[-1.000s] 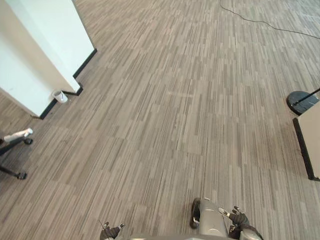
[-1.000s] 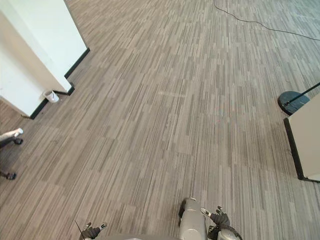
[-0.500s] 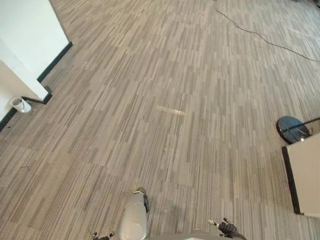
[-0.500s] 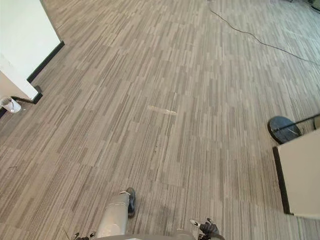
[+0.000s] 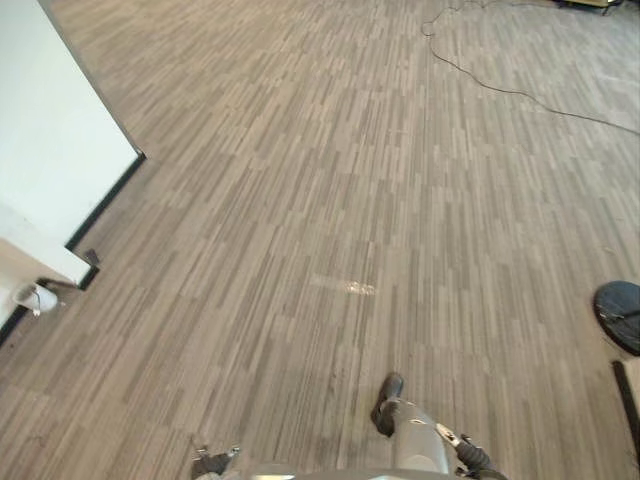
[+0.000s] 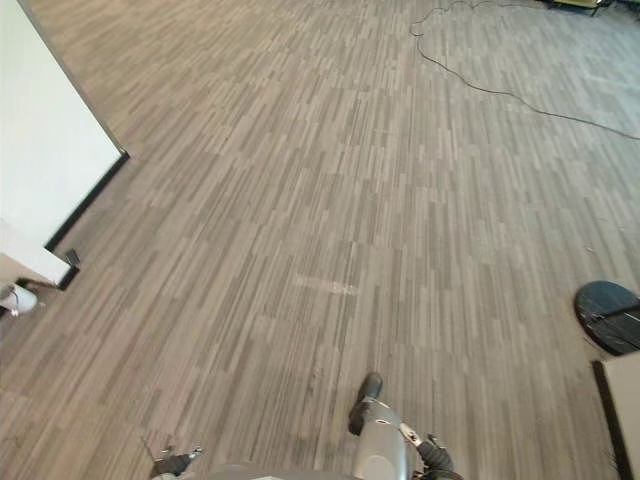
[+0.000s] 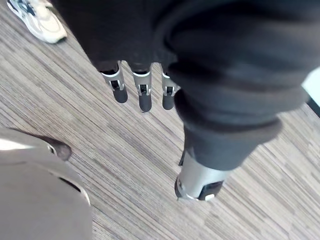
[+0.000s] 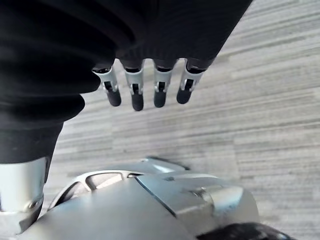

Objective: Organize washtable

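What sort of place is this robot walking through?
Probably a large open office or lab hall, judging by the wide striped grey floor, a white wall with black skirting, a long black cable trailing across the floor, and a round black stand base.

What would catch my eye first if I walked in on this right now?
Mostly a wide stretch of grey striped floor, with a white wall on the left and a round black base at the right edge. The left hand and the right hand hang open over it, holding nothing. A person's pale shoe shows on the floor past the left hand.
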